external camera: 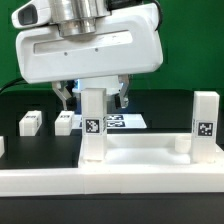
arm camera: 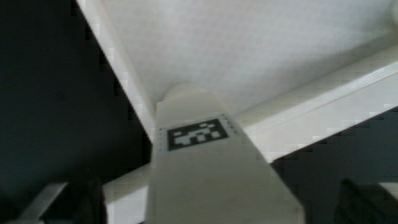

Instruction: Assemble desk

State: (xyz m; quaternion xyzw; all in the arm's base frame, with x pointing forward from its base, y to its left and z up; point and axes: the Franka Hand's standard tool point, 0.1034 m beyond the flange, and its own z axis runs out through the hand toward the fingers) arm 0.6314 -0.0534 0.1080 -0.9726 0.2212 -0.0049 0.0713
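White plastic makes up every desk part in view. One wide rimmed panel [external camera: 150, 166] lies flat on the black bench [external camera: 25, 150], nearest the camera and running towards the exterior view's right.

Four short square legs can be counted. Two stand upright on the panel: one leg [external camera: 93, 140] at its end towards the exterior view's left, and a second upright leg [external camera: 205, 110] at the opposite end. Each shows one black-and-white tag on the face turned to the camera. The other two are off the panel, on the bench farther back towards the exterior view's left: one loose leg [external camera: 30, 122] and another loose leg [external camera: 65, 122], side by side with a small gap between them. At the very edge of that side a further white piece is cut off by the frame — I cannot tell what it is.

One pincer [external camera: 93, 100] hangs over the first upright leg with its jaws spread wide, one finger on each side of the leg's top and neither touching it; it holds nothing. The wrist view looks straight down that leg [arm camera: 199, 150], its tag on a side face, with the panel [arm camera: 249, 40] spreading out beyond it and both dark fingers [arm camera: 43, 203] apart at either side.

Behind the pincer the marker board [external camera: 128, 121] lies flat on the bench — one sheet, partly hidden.
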